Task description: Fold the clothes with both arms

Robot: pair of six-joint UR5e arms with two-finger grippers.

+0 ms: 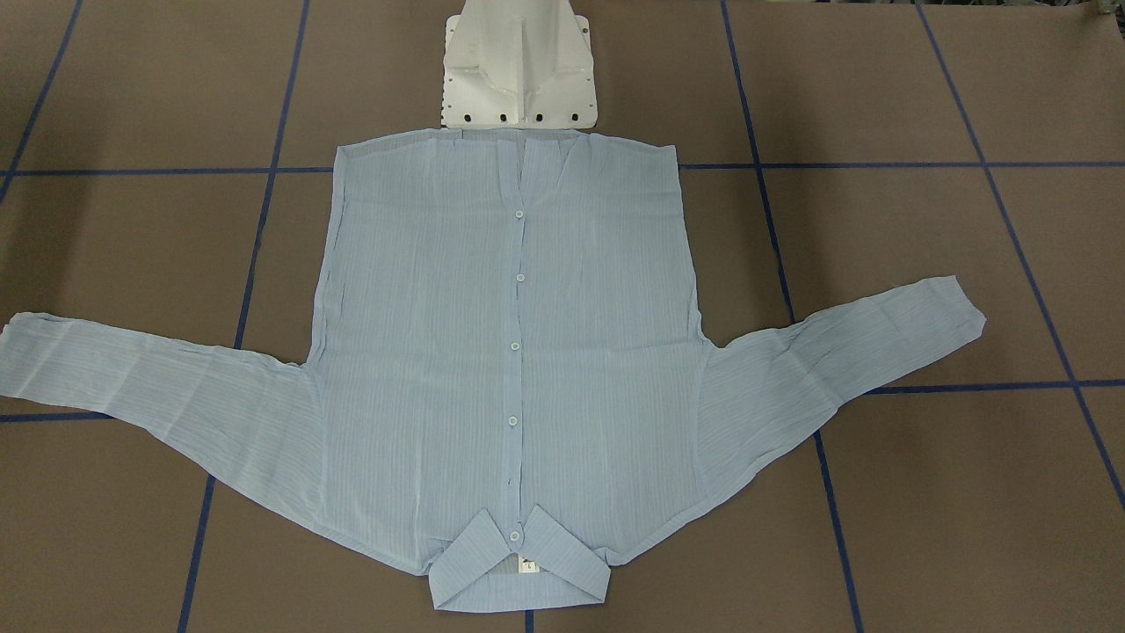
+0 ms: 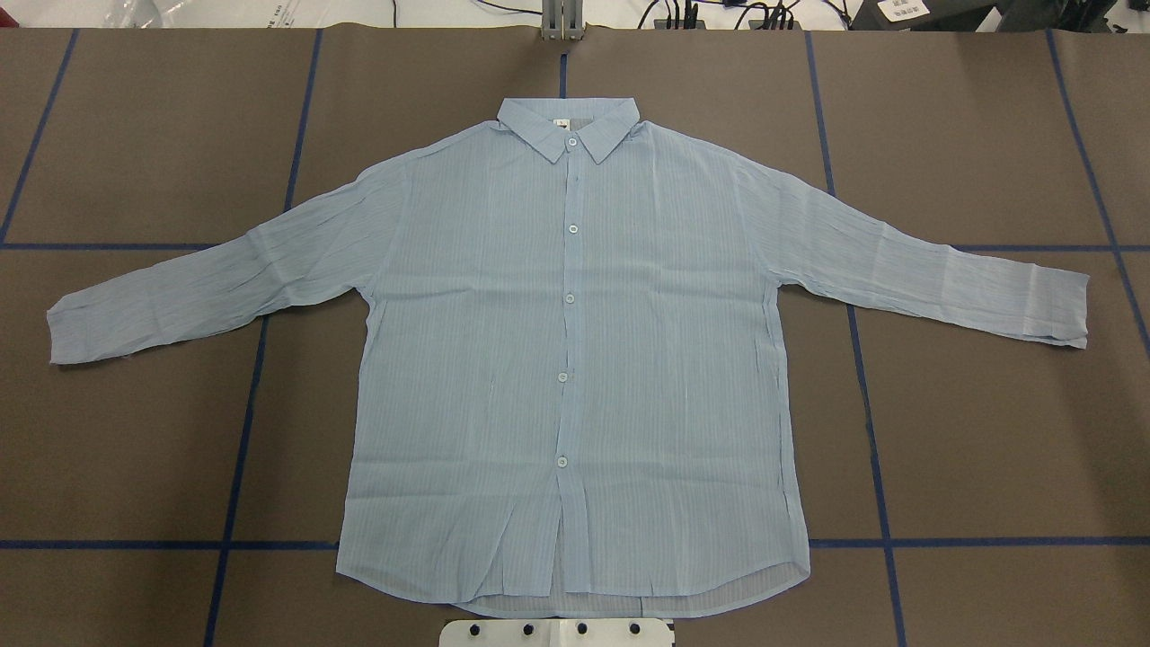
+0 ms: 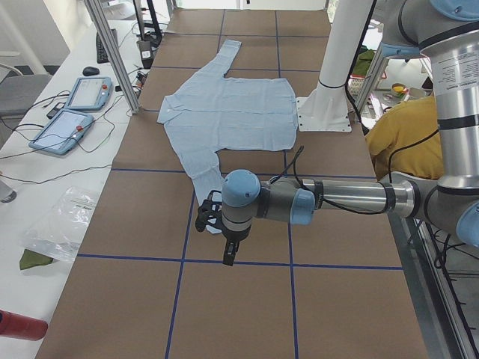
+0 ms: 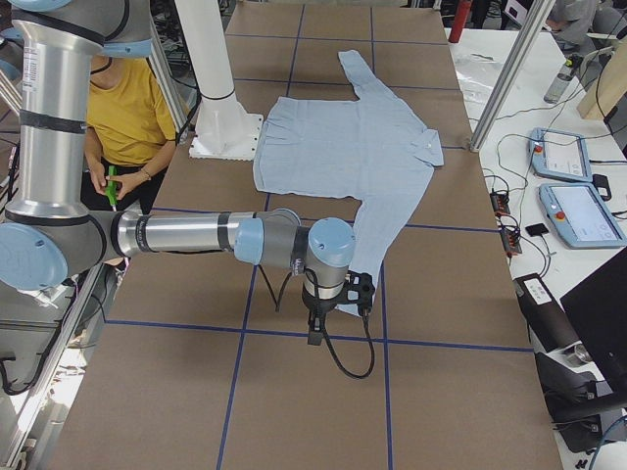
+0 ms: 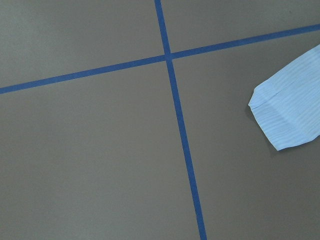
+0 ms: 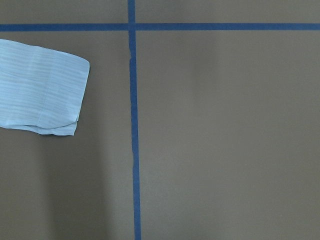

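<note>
The light-blue striped shirt point(image 2: 575, 359) lies flat and buttoned on the brown table, front up, both sleeves spread out, collar at the far edge from the robot. It also shows in the front-facing view point(image 1: 510, 352). My left gripper point(image 3: 228, 254) hangs over the table just past the left sleeve's cuff point(image 5: 290, 115). My right gripper point(image 4: 315, 333) hangs just past the right sleeve's cuff point(image 6: 40, 95). Both grippers show only in the side views, so I cannot tell whether they are open or shut. Neither touches the shirt.
The white pedestal base point(image 1: 518, 70) stands at the shirt's hem. Blue tape lines point(image 2: 871, 404) grid the table. A person in yellow point(image 4: 137, 108) stands behind the robot. Tablets point(image 3: 75, 112) and a plastic bag point(image 3: 60, 224) lie on the side bench.
</note>
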